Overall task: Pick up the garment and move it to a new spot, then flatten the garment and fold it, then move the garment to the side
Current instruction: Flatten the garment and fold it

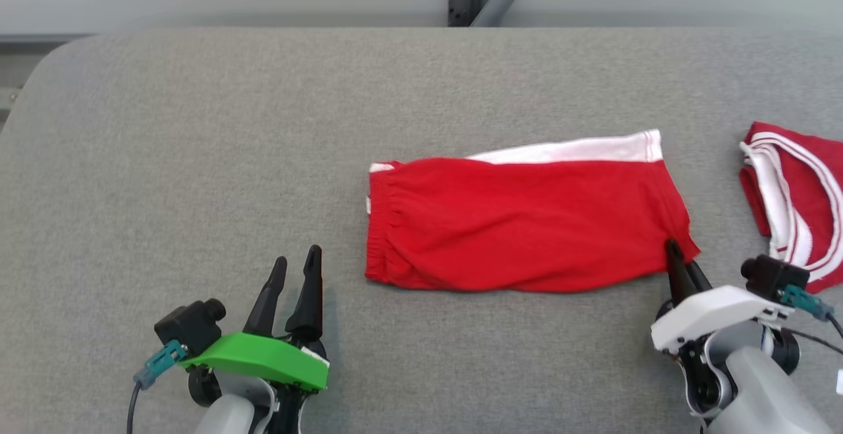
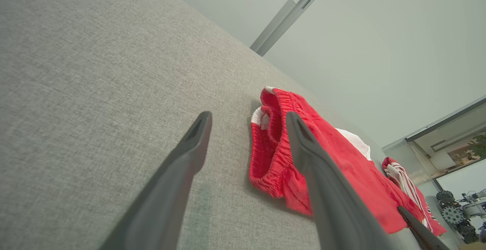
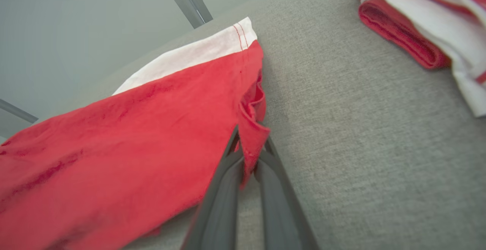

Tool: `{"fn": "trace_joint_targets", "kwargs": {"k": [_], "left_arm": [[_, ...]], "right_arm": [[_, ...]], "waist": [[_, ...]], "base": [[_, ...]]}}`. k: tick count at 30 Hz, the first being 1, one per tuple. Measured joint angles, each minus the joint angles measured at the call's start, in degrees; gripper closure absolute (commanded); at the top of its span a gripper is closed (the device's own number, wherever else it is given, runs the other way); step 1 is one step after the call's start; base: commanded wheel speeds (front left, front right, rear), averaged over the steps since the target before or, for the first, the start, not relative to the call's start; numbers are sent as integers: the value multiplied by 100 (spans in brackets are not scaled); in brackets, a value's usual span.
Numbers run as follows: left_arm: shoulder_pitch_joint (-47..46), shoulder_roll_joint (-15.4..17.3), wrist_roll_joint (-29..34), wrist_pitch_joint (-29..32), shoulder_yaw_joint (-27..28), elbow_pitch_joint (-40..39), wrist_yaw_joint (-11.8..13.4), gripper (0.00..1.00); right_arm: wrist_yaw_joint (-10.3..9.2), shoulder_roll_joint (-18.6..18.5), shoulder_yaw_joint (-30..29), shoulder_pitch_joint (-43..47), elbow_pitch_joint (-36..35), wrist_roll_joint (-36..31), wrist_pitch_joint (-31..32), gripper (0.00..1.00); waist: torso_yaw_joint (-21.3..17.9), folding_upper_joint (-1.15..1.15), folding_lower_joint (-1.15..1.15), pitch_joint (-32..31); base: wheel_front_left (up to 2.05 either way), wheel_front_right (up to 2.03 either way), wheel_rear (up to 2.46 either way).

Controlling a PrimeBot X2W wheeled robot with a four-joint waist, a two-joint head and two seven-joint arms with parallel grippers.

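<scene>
Grey fabric covers the table (image 1: pixel 197 157); at 7 o'clock the left fingers (image 1: pixel 308 289) are held open and empty. The red garment (image 1: pixel 520 223), judged light and limp, is spread at centre. Its 4 o'clock hem corner, judged a sound hold, is pinched by the right fingers (image 1: pixel 678 269).

The left pincer (image 2: pixel 248 118) spreads its two long dark fingers (image 2: pixel 182 166) wide above the grey woven-fabric worktop (image 2: pixel 95 71). Just past them lies a red cloth garment (image 2: pixel 341 159), gathered waistband nearest. The right pincer (image 2: pixel 408 214) touches its far corner.

Left tool (image 1: pixel 298 254) spread wide — right tool (image 1: pixel 677 253) pinched.
</scene>
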Motion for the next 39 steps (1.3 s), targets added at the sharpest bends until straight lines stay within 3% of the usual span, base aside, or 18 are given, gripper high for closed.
{"fn": "trace_joint_targets", "kwargs": {"k": [10,16,22,23,30,31,32,33,36,39], "left_arm": [[205,56,-29,0,7,-3,0,0],[207,92,-7,0,-5,-7,0,0],[201,45,-1,1,-76,14,0,0],[201,19,-1,1,-90,20,0,0],[202,-11,-3,0,-122,44,0,0],[201,-18,-3,1,-121,46,0,0],[201,-22,-3,0,-118,49,0,0],[201,-25,-3,0,-120,53,0,0],[204,-34,0,0,-66,57,0,0],[211,-20,88,0,125,44,0,0]], "right_arm": [[-4,46,-311,424,-73,-218,-1,100],[-4,54,-244,149,-694,-656,-1,100],[-5,231,840,-174,-1457,-1006,-2,100],[-5,274,1390,-225,-1528,-1057,-1,100],[-5,515,2894,-393,-1193,-939,7,100],[-5,546,3021,-395,-1067,-894,8,78],[-5,567,3136,-403,-959,-864,8,16],[-5,584,3236,-421,-889,-824,8,0],[-5,654,3416,-519,-843,-693,5,0],[-4,681,3242,-517,-1084,-688,5,0]], "waist": [[-314,0,0,-364],[-229,0,0,-298],[-62,0,0,-259],[14,0,0,-260],[308,0,0,-274],[344,0,0,-274],[375,0,0,-275],[402,0,0,-275],[416,0,0,-277],[329,0,0,-283]], "base": [[0,0,0],[0,0,0],[0,0,0],[0,0,0],[0,0,0],[0,0,0],[0,0,0],[0,0,0],[0,0,0],[0,0,0]]}}
